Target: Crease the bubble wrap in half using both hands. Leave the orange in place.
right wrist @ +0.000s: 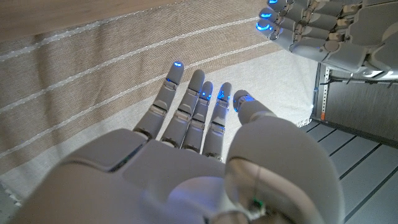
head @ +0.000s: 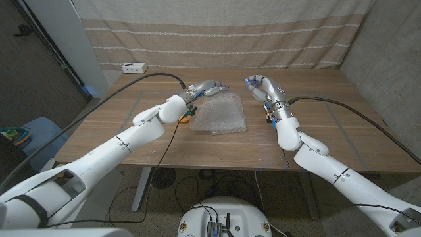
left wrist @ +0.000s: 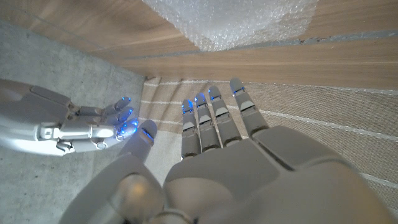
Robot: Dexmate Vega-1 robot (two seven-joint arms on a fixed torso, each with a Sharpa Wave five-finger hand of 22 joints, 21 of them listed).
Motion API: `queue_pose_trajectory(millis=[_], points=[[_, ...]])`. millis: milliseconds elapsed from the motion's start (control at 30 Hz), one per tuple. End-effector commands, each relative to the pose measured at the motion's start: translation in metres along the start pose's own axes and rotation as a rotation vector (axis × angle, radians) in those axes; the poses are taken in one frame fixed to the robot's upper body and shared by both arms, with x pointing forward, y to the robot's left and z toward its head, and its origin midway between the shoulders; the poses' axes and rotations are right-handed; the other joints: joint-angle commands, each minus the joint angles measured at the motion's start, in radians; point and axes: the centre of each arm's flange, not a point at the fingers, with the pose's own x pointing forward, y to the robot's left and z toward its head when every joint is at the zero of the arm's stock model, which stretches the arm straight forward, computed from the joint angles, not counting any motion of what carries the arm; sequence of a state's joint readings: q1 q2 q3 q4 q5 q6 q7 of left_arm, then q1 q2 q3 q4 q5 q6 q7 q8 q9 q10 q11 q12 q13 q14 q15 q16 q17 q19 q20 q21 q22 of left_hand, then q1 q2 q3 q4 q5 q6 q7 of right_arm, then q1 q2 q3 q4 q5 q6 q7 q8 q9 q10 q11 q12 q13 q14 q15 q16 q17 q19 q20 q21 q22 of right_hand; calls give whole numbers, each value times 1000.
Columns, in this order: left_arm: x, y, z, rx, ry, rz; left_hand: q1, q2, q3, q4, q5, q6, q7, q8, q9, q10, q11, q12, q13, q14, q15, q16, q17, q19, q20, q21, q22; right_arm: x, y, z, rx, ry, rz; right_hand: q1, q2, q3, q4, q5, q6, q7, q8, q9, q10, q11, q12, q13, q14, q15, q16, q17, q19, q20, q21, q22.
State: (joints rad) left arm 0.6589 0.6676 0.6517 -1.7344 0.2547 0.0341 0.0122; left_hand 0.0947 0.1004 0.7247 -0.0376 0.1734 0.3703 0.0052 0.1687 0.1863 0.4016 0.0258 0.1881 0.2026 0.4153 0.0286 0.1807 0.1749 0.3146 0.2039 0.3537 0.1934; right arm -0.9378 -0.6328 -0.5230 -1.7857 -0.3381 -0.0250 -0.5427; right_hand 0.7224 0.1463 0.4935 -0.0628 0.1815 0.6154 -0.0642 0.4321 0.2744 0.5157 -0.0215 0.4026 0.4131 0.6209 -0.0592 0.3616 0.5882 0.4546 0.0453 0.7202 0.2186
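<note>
A clear sheet of bubble wrap [head: 221,114] lies on the wooden table [head: 316,125] between my arms; its bumpy surface [left wrist: 236,22] also shows in the left wrist view. My left hand [head: 209,87] hovers over the sheet's far left corner with its fingers [left wrist: 214,124] stretched out and apart, holding nothing. My right hand [head: 258,85] is raised just past the far right corner, its fingers [right wrist: 196,106] curled towards the thumb and empty. The two hands face each other across a gap: the right hand [left wrist: 81,127] shows in the left wrist view and the left hand [right wrist: 323,25] in the right wrist view. A small orange thing [head: 186,119] peeks out under my left wrist at the sheet's left edge.
A small white box [head: 133,67] stands at the table's back left corner. A striped beige curtain [head: 217,33] hangs right behind the table's far edge. Bare wood stretches to the right of my right arm and in front of the sheet.
</note>
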Motion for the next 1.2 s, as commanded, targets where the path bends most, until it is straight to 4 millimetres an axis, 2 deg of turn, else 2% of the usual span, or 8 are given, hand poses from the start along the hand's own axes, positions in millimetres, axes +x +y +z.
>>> queue_pose_trajectory(millis=[33,233,433,667,733,800,1033,1200], points=[[-17,16,-20,-207,-17,101,9,2,3,-10,5,-36,-14,1,3,-27,3,-2,3,-21,3,-3,4,-6,6,-10,3,3,-11,-18,232,46,-58,-9,-6,0,-9,3,-10,6,-8,-3,-6,6,-10,-3,-7,-76,-8,-5,-8,2,7,-1],[-19,18,-33,-326,-33,117,9,2,4,-14,4,-89,-26,3,2,-74,6,-3,4,-68,8,-8,4,-30,6,-23,4,11,-12,-28,335,63,-52,-19,-13,1,-12,5,-6,17,-14,-13,2,25,-16,-12,1,-66,-16,-19,-10,9,9,-6],[-20,23,-45,-413,-29,124,14,8,9,-18,5,-81,-12,14,2,-84,12,1,4,-89,8,-8,3,-41,1,-30,5,19,-18,-41,458,80,-60,-29,-27,5,-23,6,4,39,-21,-25,33,49,-18,-25,17,-54,-26,-40,-14,21,11,-13],[-23,27,-56,-498,-46,138,25,17,17,-25,7,-89,-18,14,1,-92,18,4,4,-114,8,-10,1,-45,2,-33,5,19,-25,-51,557,96,-105,-34,-40,8,-33,7,10,48,-25,-34,50,61,-21,-34,35,-46,-28,-50,-2,25,17,-17],[-25,27,-60,-538,-53,169,35,34,26,-28,10,-76,-4,20,1,-91,21,7,3,-116,9,-6,0,-48,0,-35,5,18,-26,-52,574,95,-113,-38,-42,9,-34,7,13,54,-26,-36,54,62,-22,-36,40,-43,-27,-51,-1,30,18,-18],[-27,27,-63,-557,-51,176,70,58,44,-48,22,-16,14,39,2,-68,14,21,2,-99,3,5,-1,-42,-6,-36,6,15,-27,-54,600,102,-137,-43,-47,7,-34,7,15,55,-28,-39,58,64,-23,-39,45,-44,-27,-52,-1,32,19,-19],[-35,31,-81,-624,-67,180,87,59,45,-61,26,1,21,40,2,-39,10,32,2,-70,-3,16,-1,-28,-11,-31,6,6,-35,-66,612,135,-192,-54,-63,5,-41,6,18,64,-33,-46,65,70,-29,-47,53,-34,-29,-58,7,44,23,-23],[-44,32,-97,-712,-36,213,102,81,62,-53,34,34,39,45,2,-8,17,42,1,-40,-2,23,2,-8,-17,-24,7,-1,-45,-71,567,172,-237,-67,-83,-3,-45,3,23,73,-36,-50,69,77,-33,-52,56,-29,-31,-60,6,48,22,-25]])
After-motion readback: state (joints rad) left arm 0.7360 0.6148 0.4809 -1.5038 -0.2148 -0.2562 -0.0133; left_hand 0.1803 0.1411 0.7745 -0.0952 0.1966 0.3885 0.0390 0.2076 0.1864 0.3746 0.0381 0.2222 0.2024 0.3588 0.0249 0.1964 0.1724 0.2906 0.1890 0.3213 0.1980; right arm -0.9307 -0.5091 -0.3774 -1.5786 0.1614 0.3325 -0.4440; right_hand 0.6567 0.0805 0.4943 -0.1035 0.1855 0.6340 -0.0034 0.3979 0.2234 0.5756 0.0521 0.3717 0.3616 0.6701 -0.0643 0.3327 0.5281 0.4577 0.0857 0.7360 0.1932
